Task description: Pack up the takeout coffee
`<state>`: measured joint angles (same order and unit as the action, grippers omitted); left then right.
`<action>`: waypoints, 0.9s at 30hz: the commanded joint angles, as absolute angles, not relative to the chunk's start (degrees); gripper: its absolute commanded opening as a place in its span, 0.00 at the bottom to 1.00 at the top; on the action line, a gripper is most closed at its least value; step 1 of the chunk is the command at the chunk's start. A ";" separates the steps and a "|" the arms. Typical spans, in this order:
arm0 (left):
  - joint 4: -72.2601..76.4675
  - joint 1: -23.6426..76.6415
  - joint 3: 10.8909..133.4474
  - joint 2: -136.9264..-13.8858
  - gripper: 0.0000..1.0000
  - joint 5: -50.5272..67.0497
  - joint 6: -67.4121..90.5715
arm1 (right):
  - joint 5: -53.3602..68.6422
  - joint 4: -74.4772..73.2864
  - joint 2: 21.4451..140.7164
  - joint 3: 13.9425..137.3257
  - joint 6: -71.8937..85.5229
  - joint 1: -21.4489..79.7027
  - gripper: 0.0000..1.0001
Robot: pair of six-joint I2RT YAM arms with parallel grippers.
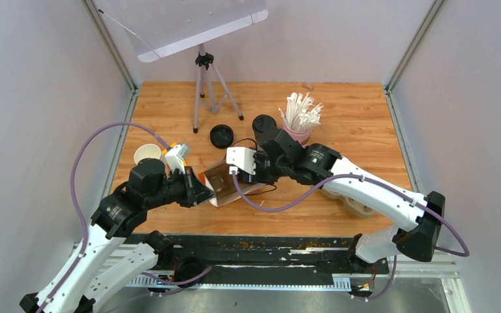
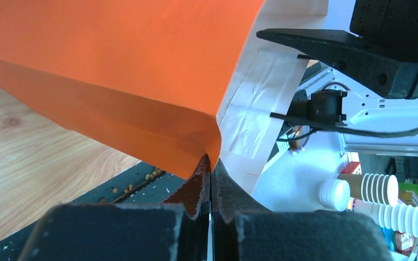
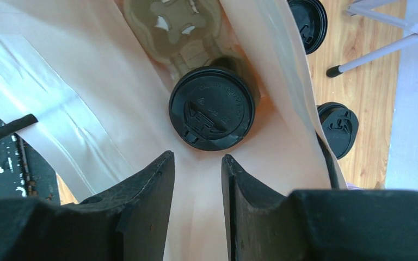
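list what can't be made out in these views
Top view: bag inside, blocked by right arm.
Right wrist view: cup walls and fill, covered by its lid; tray cut off by the top edge.
Left wrist view: most of the table, hidden by the bag held in the left tool.

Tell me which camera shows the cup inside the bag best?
The right wrist view: it looks straight down into the bag onto the lidded cup seated in the tray. The top view shows only the bag, and the left wrist view just its orange outside and part of its white inside.
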<state>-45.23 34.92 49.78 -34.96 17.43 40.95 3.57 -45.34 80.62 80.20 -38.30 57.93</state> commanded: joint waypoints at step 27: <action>-66.21 35.14 67.89 -44.68 0.00 12.43 45.20 | 11.70 -38.66 73.89 89.65 -27.75 53.61 0.43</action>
